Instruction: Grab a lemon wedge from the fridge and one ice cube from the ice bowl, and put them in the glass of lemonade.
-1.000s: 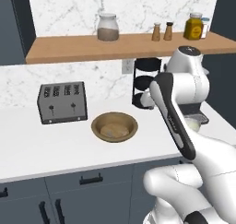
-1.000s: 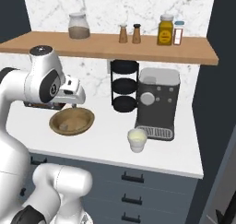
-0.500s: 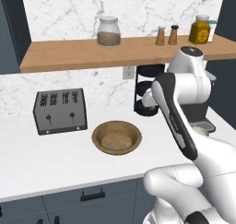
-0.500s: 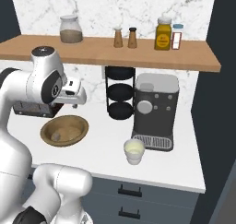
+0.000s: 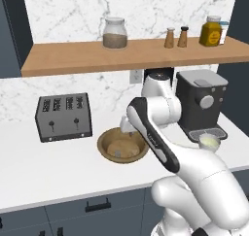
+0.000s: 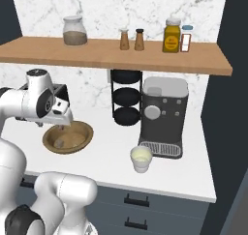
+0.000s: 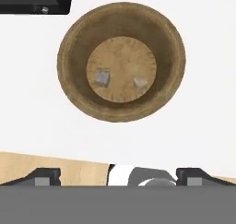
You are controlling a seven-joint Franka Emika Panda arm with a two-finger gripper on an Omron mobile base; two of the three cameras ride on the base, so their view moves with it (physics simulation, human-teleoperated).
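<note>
Item: gripper (image 7: pixel 118 178), poised above the ice bowl (image 7: pixel 171 43), fingers spread wide, nothing between them. Item: ice bowl, brown wood, on the white counter (image 5: pixel 53 162) between toaster (image 5: pixel 64 116) and coffee machine (image 6: pixel 162 114). Contents: two small grey ice cubes on the pale floor, one left (image 7: pixel 102 77), one right (image 7: pixel 140 82), well apart. In the hand view both lie ahead of the fingertips, beyond the near rim. Glass of lemonade (image 6: pixel 141 158) stands in front of the coffee machine.

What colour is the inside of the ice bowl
Pale tan floor, darker brown walls; the ice bowl shows best in the hand view.
</note>
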